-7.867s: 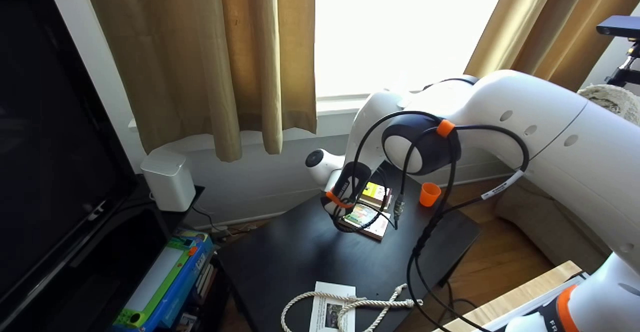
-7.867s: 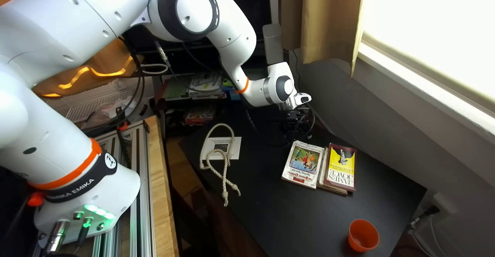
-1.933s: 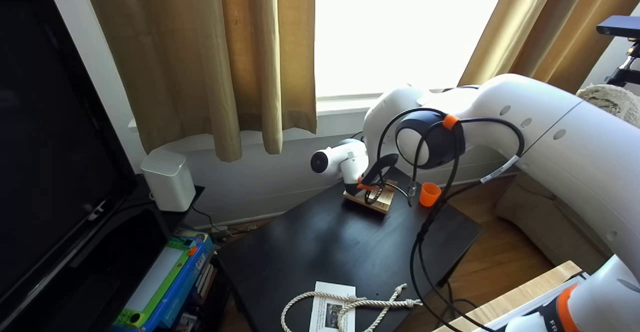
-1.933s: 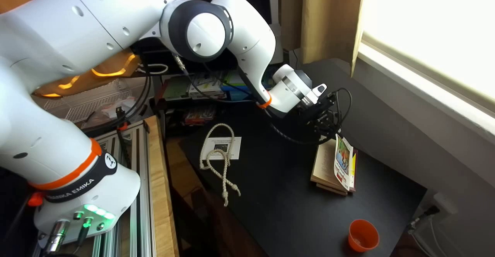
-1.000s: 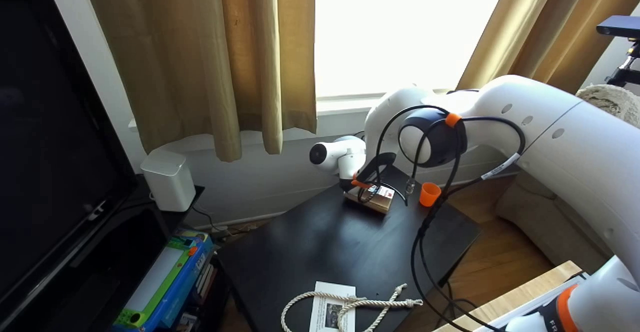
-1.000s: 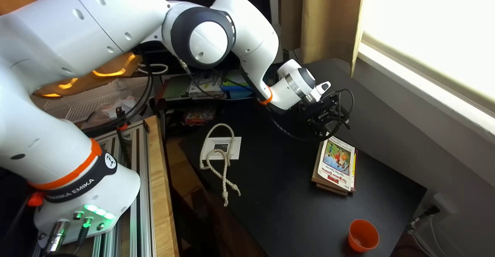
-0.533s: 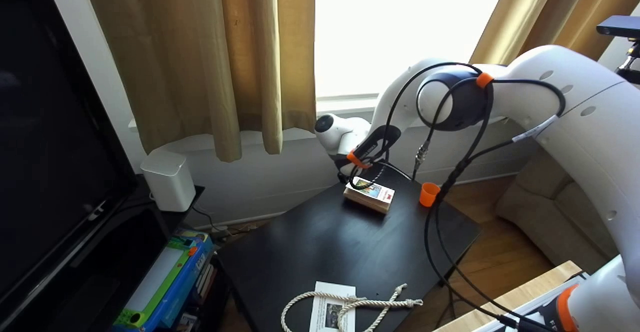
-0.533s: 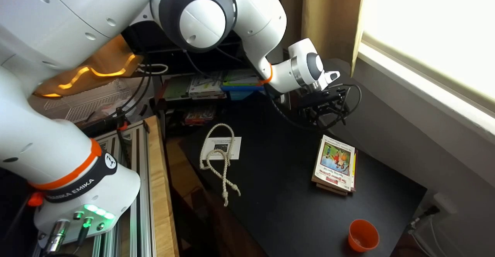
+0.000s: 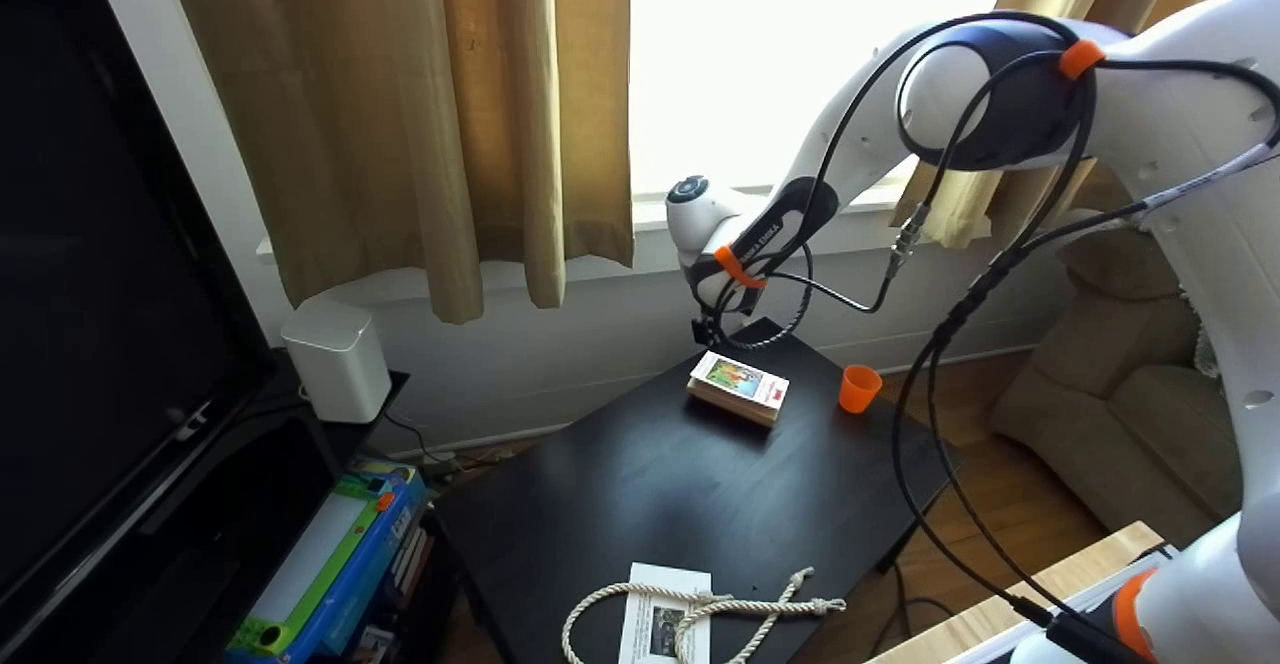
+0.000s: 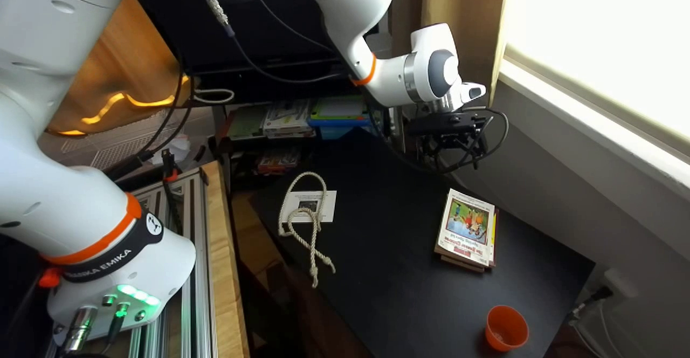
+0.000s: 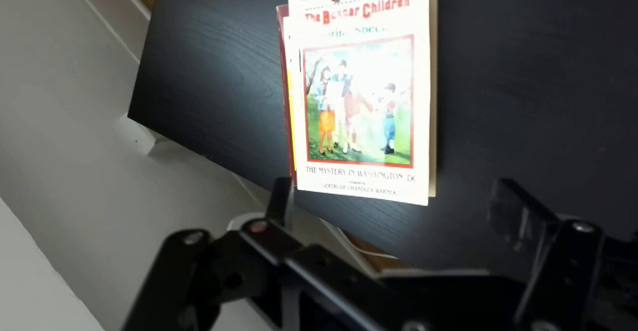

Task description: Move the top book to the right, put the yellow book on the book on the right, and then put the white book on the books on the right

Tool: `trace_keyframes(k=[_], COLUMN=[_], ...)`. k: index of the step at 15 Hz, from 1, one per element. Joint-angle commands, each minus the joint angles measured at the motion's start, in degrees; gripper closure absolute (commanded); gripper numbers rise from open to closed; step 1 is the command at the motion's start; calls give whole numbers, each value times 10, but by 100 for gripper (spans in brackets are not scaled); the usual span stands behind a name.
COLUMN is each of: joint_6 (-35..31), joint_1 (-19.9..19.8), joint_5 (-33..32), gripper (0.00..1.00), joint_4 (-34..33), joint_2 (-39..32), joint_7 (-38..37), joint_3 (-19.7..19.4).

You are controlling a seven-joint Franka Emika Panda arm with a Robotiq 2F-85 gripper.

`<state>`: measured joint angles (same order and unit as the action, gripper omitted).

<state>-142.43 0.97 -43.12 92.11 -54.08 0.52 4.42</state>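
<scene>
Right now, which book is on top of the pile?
The white Boxcar Children book: nothing covers its front. The maroon-and-yellow book lies under it, with only a strip peeking out along one side.

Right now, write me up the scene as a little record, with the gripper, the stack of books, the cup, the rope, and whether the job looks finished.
Gripper: open, holding nothing, clear of the stack
Top of stack: white book, lying cover up
Beneath: a dark red and yellow book peeks out; the rest is mostly hidden
Cup: orange, upright on the black table
Rope: lying across a printed sheet, apart from the stack
Job: probably finished, judging by the white book on top
</scene>
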Motion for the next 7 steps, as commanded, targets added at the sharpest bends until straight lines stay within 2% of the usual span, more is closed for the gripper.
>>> trace_keyframes(k=[1, 3, 4, 7], joint_6=[-75, -119, -89, -113], joint_1=[-8, -1, 17, 16], joint_5=[44, 51, 59, 62], gripper=[0, 0, 0, 0], joint_4=[137, 196, 112, 168], joint_2=[95, 137, 78, 120], joint_7=[4, -10, 14, 10], joint_3=[-13, -32, -39, -48])
